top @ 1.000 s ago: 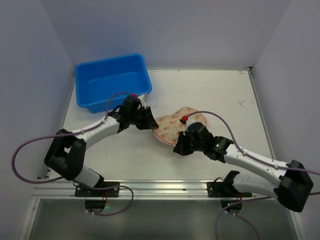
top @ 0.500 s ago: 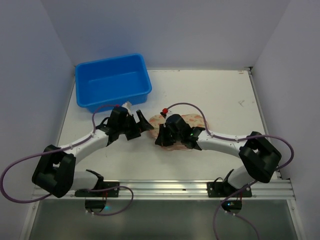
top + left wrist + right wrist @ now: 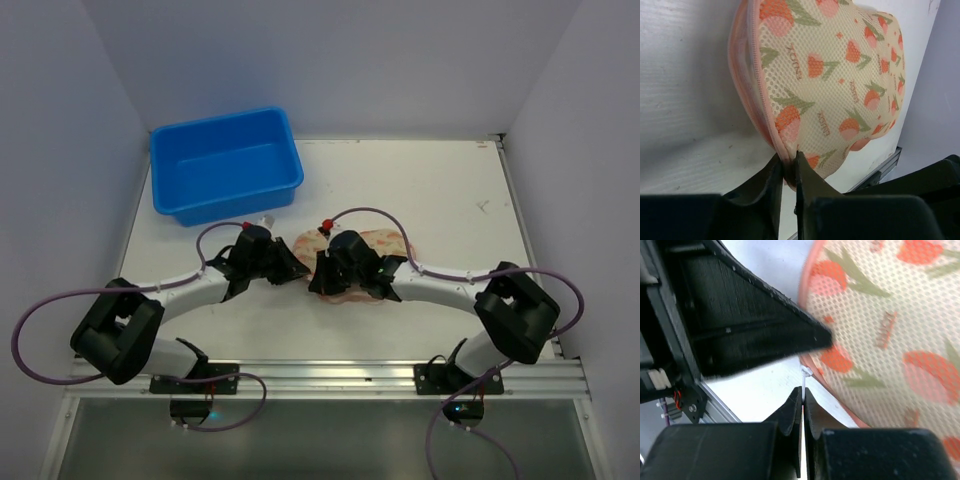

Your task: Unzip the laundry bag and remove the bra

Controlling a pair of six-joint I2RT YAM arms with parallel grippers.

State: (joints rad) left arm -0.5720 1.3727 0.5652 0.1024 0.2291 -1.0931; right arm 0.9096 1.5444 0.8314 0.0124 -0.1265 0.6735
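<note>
The laundry bag (image 3: 385,243), cream mesh with orange-red flowers and a pink zip edge, lies at the table's middle, mostly hidden under my right arm. In the left wrist view the bag (image 3: 830,75) fills the upper middle and right and my left gripper (image 3: 788,161) is shut on its pink zip edge at one end. In the right wrist view my right gripper (image 3: 803,391) is shut on the thin white zip pull (image 3: 804,374) beside the bag's pink rim (image 3: 840,390). Both grippers (image 3: 300,270) (image 3: 318,280) meet at the bag's left end. No bra shows.
A blue tub (image 3: 226,163), empty, stands at the back left. The white table (image 3: 470,200) has walls on three sides and a metal rail (image 3: 320,372) along the near edge.
My right arm swung left over the bag and its gripper, already shut, moved to the bag's left end. My left gripper shifted along to the same end. The bag slid slightly.
</note>
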